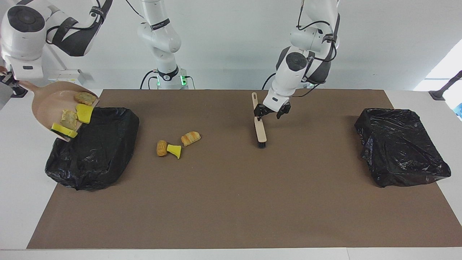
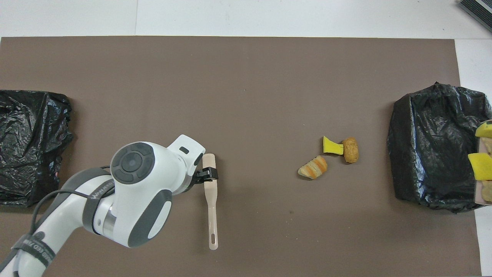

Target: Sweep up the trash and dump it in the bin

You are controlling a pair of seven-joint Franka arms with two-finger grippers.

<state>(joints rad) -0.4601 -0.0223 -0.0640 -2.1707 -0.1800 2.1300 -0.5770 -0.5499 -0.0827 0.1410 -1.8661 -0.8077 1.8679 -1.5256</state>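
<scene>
Facing view gives you right gripper [image 1: 11, 85] pinching tilted dustpan [image 1: 50, 104], four trash scraps [image 1: 74, 115] over bin [image 1: 94, 151]; overhead crops it. Three scraps [image 2: 330, 156] on mat. Left gripper [image 1: 272, 112] spread above brush [image 1: 260, 128].
</scene>
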